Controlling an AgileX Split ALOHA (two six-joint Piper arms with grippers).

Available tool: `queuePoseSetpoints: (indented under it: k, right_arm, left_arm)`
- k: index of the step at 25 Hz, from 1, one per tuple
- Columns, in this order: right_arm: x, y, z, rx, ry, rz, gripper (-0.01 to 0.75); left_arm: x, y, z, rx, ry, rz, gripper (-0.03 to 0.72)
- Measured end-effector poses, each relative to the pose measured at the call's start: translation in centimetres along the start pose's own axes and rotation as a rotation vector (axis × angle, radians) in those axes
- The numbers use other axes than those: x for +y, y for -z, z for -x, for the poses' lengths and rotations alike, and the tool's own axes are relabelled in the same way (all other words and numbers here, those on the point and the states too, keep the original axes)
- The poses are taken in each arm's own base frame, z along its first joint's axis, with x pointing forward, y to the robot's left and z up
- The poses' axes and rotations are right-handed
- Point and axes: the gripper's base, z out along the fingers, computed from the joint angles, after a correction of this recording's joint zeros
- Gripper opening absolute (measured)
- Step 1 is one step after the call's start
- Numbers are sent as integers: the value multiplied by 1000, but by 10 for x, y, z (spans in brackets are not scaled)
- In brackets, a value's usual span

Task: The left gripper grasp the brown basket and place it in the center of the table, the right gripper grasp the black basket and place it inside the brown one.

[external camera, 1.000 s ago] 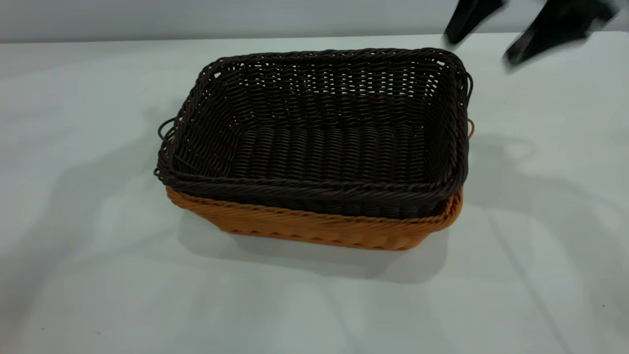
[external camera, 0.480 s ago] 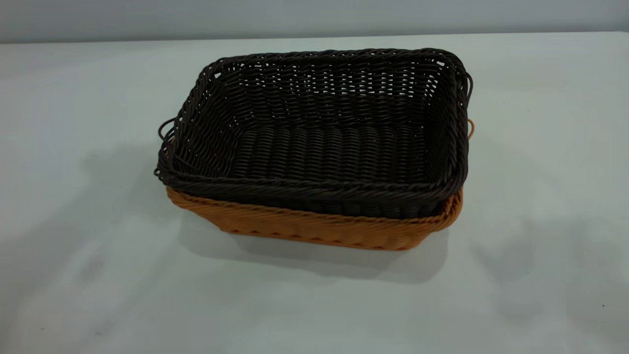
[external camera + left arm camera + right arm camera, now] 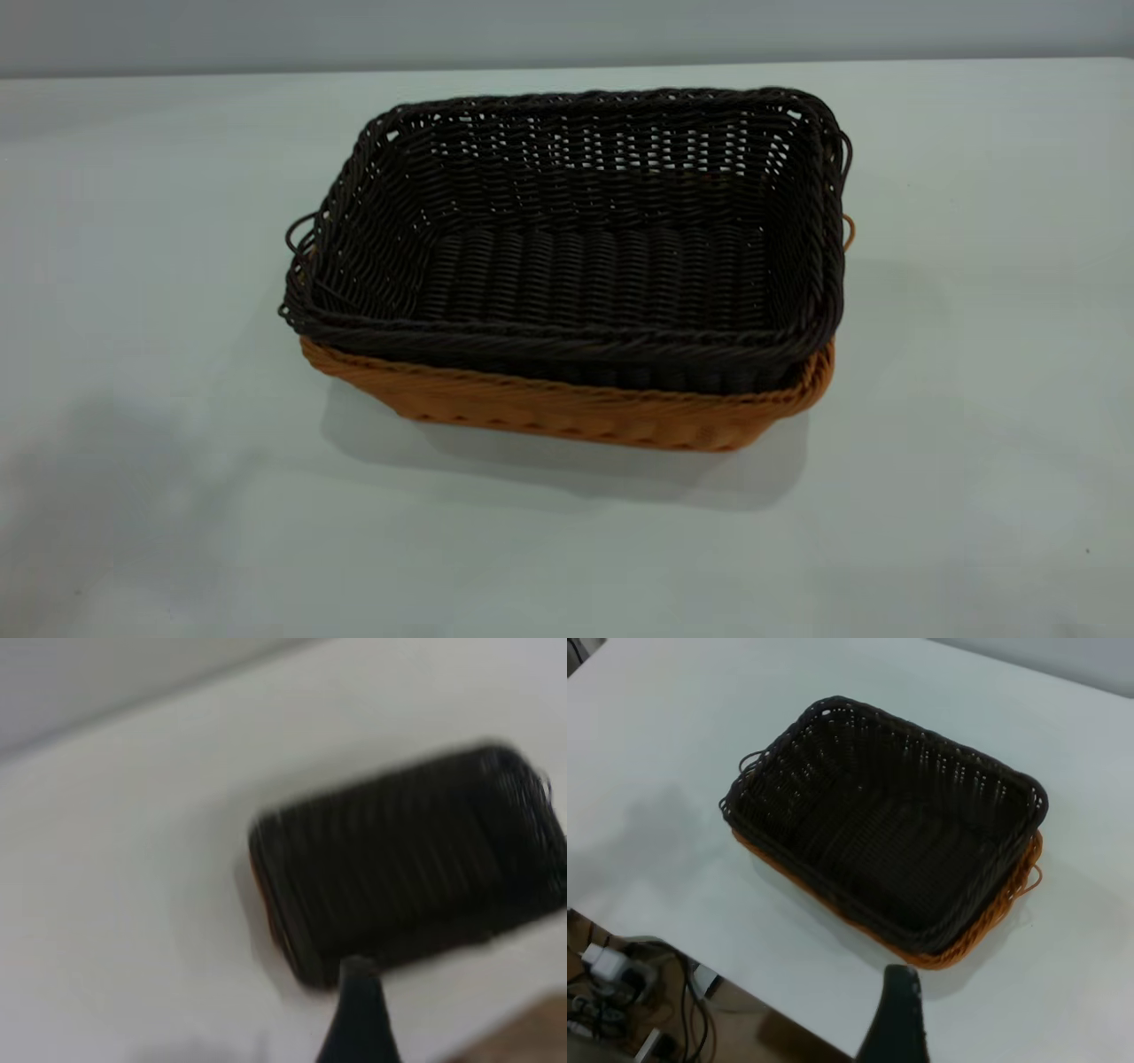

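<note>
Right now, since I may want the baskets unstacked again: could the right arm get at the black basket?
Probably yes. The black basket sits nested in the brown basket with its rim on top and uncovered, and the table around them is bare. The right gripper hangs well above, apart from both.

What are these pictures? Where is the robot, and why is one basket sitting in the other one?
A robot with two arms took these. One camera looks across the white table; the other two ride on the arms' wrists and look down from high above. The dark tip low in each wrist picture is a bit of that arm's gripper: the left gripper and the right gripper. Neither holds anything. The black basket sits nested inside the brown basket, which was the job.
</note>
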Motion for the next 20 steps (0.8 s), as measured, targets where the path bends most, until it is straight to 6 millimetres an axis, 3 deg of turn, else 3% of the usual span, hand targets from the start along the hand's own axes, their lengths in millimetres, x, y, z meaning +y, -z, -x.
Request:
queuePoseSetpoints:
  k: [6,11,20]
  right_arm:
    - [15,11,-48,-31,14,-18,584]
    - [18,12,-79,-30,29,-60,584]
    - [8,1,-118,-22,60,-200,584]
  left_arm:
    - [-11,28,-33,-45,38,50,519]
    - [-24,43,-84,-66,34,56,519]
    - [-41,42,-181,-103,21,72,519]
